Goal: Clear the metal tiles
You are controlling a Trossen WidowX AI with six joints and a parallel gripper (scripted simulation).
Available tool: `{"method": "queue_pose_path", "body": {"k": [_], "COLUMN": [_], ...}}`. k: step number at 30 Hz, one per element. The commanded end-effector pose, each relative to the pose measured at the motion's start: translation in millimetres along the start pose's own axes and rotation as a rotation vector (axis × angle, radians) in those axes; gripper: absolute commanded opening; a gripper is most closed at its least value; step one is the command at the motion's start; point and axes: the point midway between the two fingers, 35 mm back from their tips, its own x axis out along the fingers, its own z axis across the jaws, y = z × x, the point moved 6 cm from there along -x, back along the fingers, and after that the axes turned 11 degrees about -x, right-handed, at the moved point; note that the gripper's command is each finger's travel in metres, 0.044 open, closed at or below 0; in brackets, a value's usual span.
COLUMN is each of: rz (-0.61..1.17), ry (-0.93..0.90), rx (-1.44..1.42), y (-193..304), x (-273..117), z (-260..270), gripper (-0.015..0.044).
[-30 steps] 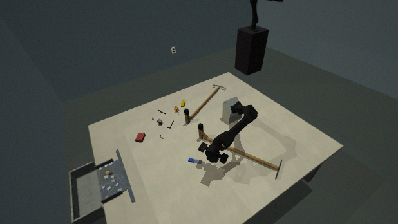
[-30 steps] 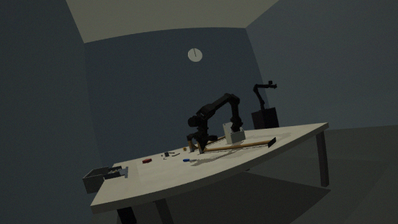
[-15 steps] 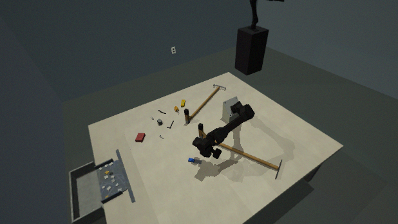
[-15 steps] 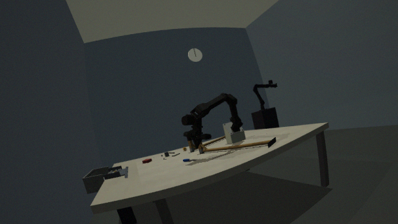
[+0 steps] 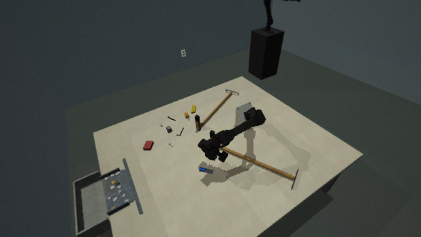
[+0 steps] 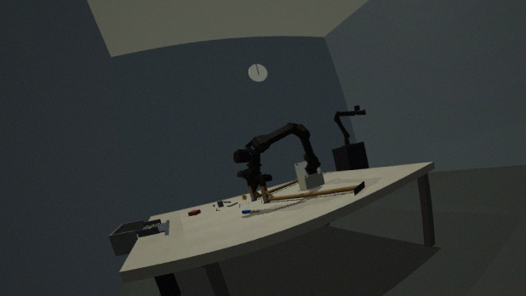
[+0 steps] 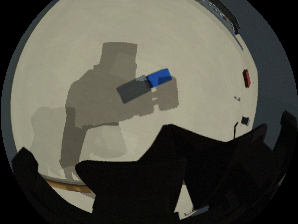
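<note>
The long scraper (image 5: 260, 163) (image 6: 319, 192) lies on the table, its flat blade towards the right front edge and its upright black-topped grip at the other end. My gripper (image 5: 213, 154) (image 6: 254, 183) is shut and empty, pointing down above the table close to that grip. Its dark fingers fill the bottom of the wrist view. Several small pale and orange tiles (image 5: 115, 199) are scattered on the steel plate (image 5: 128, 184) at the far left. The grey catch box (image 5: 77, 208) (image 6: 118, 246) adjoins the plate's outer end; no tiles show on its visible floor.
A rake-like tool (image 5: 217, 108) with its own upright grip lies behind the scraper. A blue-and-grey item (image 5: 202, 169) (image 6: 246, 211) (image 7: 160, 77) lies near the gripper. A red block (image 5: 148, 145) (image 6: 194, 212) (image 7: 246, 78) and small parts lie towards the plate. Low dark walls flank the plate.
</note>
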Motion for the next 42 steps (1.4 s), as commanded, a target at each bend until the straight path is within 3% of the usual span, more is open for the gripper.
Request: {"method": "queue_pose_path", "body": {"k": [1, 42], "rz": [0.007, 0.071], "ry": [-0.001, -0.019], "rx": [0.007, 0.141], "y": [6.5, 85.2], "x": [-0.5, -18.2], "z": [-12.8, -116.4], "gripper": [0.0000, 0.0000]}}
